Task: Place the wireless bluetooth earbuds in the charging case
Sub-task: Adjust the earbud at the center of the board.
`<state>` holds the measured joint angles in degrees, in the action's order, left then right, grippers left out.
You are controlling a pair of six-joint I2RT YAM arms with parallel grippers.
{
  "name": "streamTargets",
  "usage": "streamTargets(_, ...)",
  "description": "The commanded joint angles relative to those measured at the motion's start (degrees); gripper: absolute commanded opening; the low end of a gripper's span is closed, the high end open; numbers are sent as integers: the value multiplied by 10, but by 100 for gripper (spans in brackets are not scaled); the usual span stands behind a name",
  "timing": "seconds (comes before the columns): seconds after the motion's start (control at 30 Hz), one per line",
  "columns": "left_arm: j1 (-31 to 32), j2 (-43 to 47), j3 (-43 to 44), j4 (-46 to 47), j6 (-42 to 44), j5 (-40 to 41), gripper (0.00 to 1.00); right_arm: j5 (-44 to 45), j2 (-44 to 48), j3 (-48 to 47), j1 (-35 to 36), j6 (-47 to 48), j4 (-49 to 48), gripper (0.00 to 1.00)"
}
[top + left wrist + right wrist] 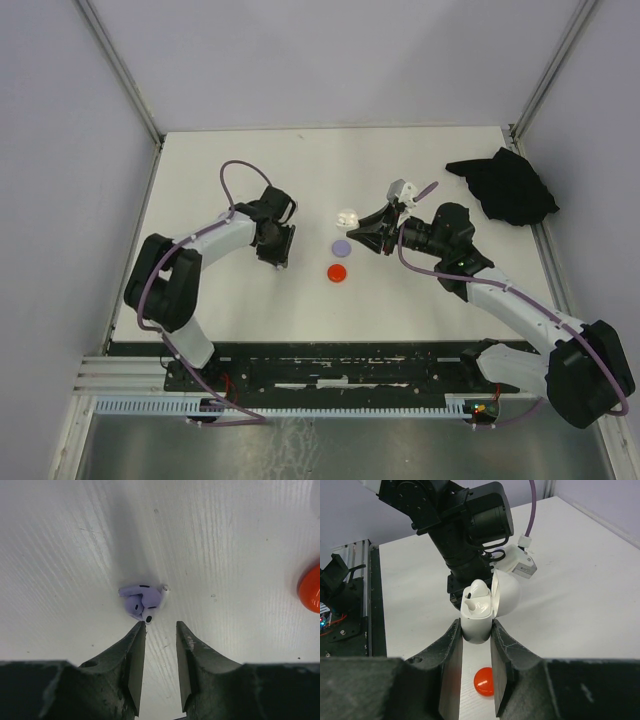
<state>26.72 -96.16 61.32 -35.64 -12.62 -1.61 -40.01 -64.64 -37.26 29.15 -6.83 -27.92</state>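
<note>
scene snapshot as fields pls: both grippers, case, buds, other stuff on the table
left gripper: jaws a little apart, empty, tips just short of the lilac earbuds
lilac earbuds: two, lying together on the table, not held
right gripper: shut on the white charging case
white charging case: lid open, white earbud seated inside
red disc: on table between the arms
lilac disc: just beyond the red disc
black cloth: far right corner

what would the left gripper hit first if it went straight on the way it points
Most likely the lilac earbuds lying on the table just ahead of the left gripper. They sit slightly left of the gap, so one jaw may touch them first; depth is hard to judge.
</note>
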Motion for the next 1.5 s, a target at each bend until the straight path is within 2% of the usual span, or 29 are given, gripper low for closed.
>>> streamTargets(0.0, -1, -12, 17, 21, -13, 2, 37, -5, -3, -21, 2, -5, -13, 2)
streamTargets(0.6, -1, -65, 31, 30, 21, 8, 34, -9, -5, -20, 1, -11, -14, 2)
streamTargets(1.13, 16, -99, 87, 34, 118, -3, 36, -12, -6, -21, 2, -14, -14, 2)
streamTargets(1.47, 21, -140, 112, 7, 124, 3, 21, -11, -3, -18, 2, -13, -10, 2)
